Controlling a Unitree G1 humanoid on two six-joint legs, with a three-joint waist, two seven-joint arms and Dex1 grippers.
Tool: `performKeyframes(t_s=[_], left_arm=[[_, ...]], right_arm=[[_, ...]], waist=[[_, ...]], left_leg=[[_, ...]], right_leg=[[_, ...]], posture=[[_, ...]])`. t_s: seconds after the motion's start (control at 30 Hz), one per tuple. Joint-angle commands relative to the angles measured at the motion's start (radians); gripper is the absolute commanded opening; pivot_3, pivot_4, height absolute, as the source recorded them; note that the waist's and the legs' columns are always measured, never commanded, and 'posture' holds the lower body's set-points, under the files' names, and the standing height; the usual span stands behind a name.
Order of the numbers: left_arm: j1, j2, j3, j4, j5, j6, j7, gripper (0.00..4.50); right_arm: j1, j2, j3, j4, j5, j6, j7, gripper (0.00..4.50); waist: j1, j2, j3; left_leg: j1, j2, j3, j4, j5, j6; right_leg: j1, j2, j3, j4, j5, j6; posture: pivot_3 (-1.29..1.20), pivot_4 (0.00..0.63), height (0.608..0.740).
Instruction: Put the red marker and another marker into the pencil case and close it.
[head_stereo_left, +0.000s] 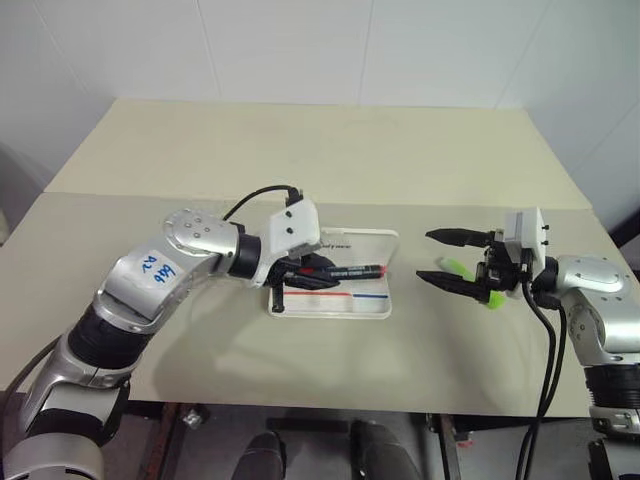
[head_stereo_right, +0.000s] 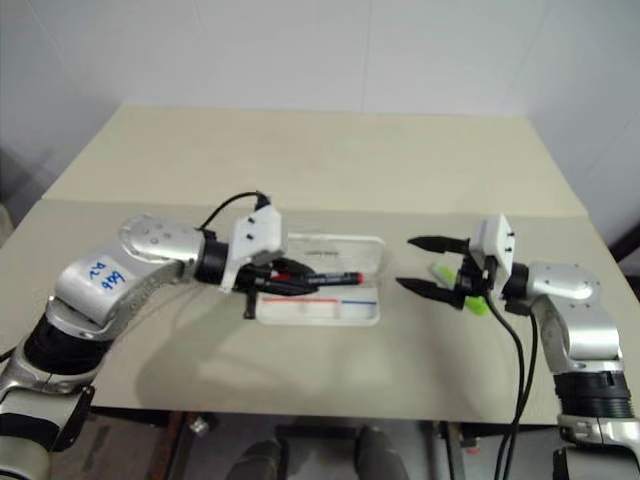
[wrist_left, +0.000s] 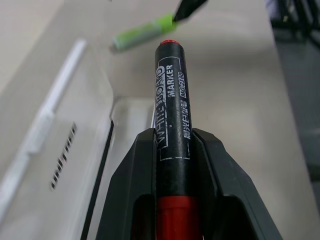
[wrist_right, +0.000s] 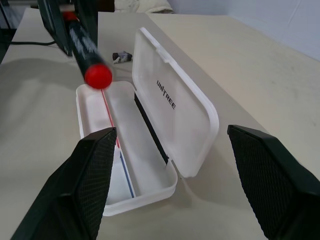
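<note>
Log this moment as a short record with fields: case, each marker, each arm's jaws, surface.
pencil case: white, lid open, lying on the table, tray has nothing in it
red marker: clamped in the left gripper, held above the open tray, not yet inside
green highlighter: lying on the table beside the right gripper, not gripped
left jaws: shut on the red marker
right jaws: wide open, nothing held
table: beige
</note>
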Motion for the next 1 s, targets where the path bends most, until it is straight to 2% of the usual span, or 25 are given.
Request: performKeyframes(t_s=[0.03,0.2,0.67,0.73,0.87,0.9,1.0], left_arm=[[-0.008,-0.011,-0.029,0.072,0.093,-0.081,0.011,0.62],[-0.037,-0.07,-0.076,0.215,0.213,-0.207,0.02,0.62],[-0.084,-0.216,-0.076,0.407,0.323,-0.335,-0.012,0.62],[-0.082,-0.233,-0.076,0.404,0.325,-0.334,-0.015,1.36],[-0.082,-0.259,-0.069,0.401,0.33,-0.325,-0.013,2.53],[-0.082,-0.263,-0.066,0.397,0.33,-0.322,-0.015,2.7],[-0.079,-0.268,-0.06,0.384,0.332,-0.312,-0.021,2.7]], right_arm=[[0.009,-0.018,-0.053,-0.029,0.006,-0.022,-0.022,4.5],[0.018,-0.008,-0.049,-0.04,0.001,-0.023,-0.043,4.5],[0.053,-0.002,-0.044,-0.085,0.004,-0.007,-0.105,4.5],[0.06,-0.006,-0.047,-0.09,0.002,-0.005,-0.114,4.5],[0.07,-0.011,-0.051,-0.1,0.003,0.0,-0.125,4.5],[0.072,-0.011,-0.052,-0.102,0.004,0.001,-0.127,4.5],[0.074,-0.014,-0.054,-0.105,0.003,0.004,-0.132,4.5]], waist=[[0.001,0.0,0.0],[0.002,0.0,0.0],[0.003,0.0,0.0],[0.003,0.0,0.0],[0.005,0.0,0.0],[0.005,0.0,0.0],[0.004,0.0,0.0]], left_leg=[[0.0,0.0,0.0,0.0,0.0,0.0],[0.0,0.0,0.0,0.001,0.0,0.0],[-0.001,0.0,0.0,0.001,0.0,0.001],[-0.001,0.0,0.0,0.001,0.0,0.001],[-0.001,0.0,0.0,0.001,0.0,0.001],[-0.001,-0.001,0.0,0.002,0.0,0.001],[-0.001,-0.001,0.0,0.002,0.0,0.001]], right_leg=[[0.0,0.0,0.0,0.0,0.0,0.0],[0.0,0.0,0.0,0.0,0.0,0.0],[0.0,0.0,0.0,0.001,0.0,0.001],[0.0,0.0,0.0,0.0,0.0,0.001],[0.0,0.0,0.0,0.001,0.0,0.001],[0.0,0.0,0.0,0.001,0.0,0.001],[0.001,-0.001,0.0,0.001,0.0,0.001]], posture=[[0.0,0.15,0.74],[0.0,0.15,0.74],[0.0,0.15,0.74],[0.0,0.15,0.74],[0.0,0.15,0.74],[0.0,0.15,0.74],[0.0,0.15,0.74]])
